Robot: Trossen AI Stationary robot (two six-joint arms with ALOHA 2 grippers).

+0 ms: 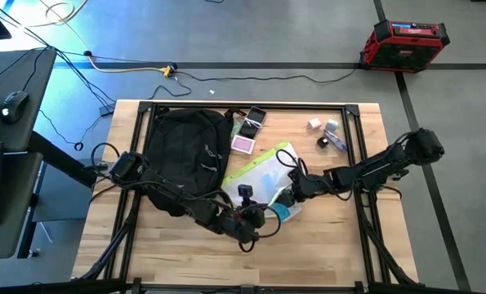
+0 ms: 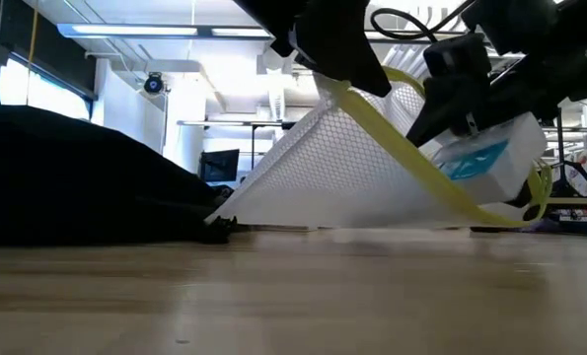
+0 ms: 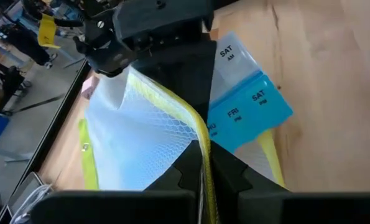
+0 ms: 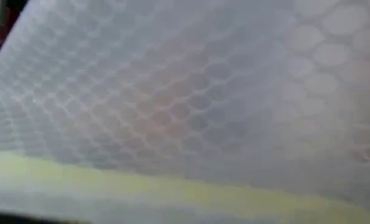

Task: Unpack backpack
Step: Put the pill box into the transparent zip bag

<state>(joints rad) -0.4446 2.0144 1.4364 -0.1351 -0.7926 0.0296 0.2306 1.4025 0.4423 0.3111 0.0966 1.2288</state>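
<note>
left gripper [image 3: 203,177] clamped on yellow-edged white mesh pouch [image 1: 263,173] | right gripper [image 1: 290,194] at pouch, grip unclear | large black fabric backpack [image 1: 185,151] beside pouch

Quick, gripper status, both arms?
Left gripper: closed on the yellow edge of the mesh pouch.
Right gripper: at the mesh pouch; open or closed cannot be told.

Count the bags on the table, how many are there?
2. The black backpack lies on the table's left half. The see-through mesh pouch with yellow edging lies just right of it, near the middle, held up at one end. Smaller bags may be hidden under them.
</note>
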